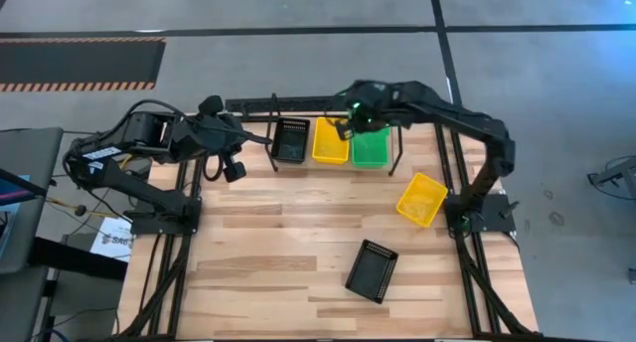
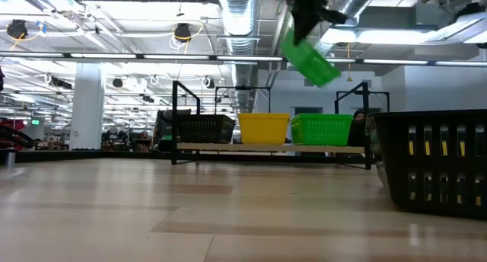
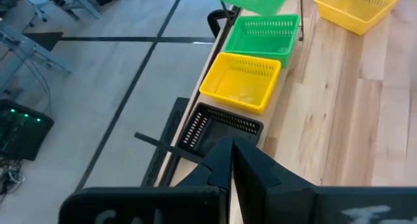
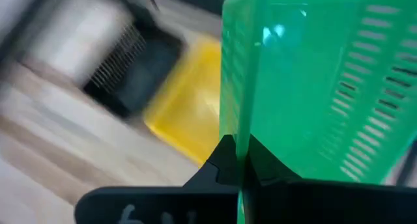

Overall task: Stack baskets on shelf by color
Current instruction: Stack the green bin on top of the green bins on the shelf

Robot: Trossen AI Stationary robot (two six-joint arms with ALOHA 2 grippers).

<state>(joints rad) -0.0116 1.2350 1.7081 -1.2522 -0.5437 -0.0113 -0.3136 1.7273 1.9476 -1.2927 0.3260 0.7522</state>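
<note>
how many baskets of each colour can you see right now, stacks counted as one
green: 2, one on the shelf as green basket, one held green basket in the right gripper
yellow: 2, yellow shelf basket, yellow table basket
black: 2, black shelf basket, black table basket
total: 6 visible

Near black basket (image 2: 437, 161) cut off rightward

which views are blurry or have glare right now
Right wrist view: the yellow basket and black basket behind are smeared by motion, while the held green basket stays fairly sharp with a small bright glint. Low view: ceiling lights glare, and the near black basket looms large. High view: evenly lit.
</note>
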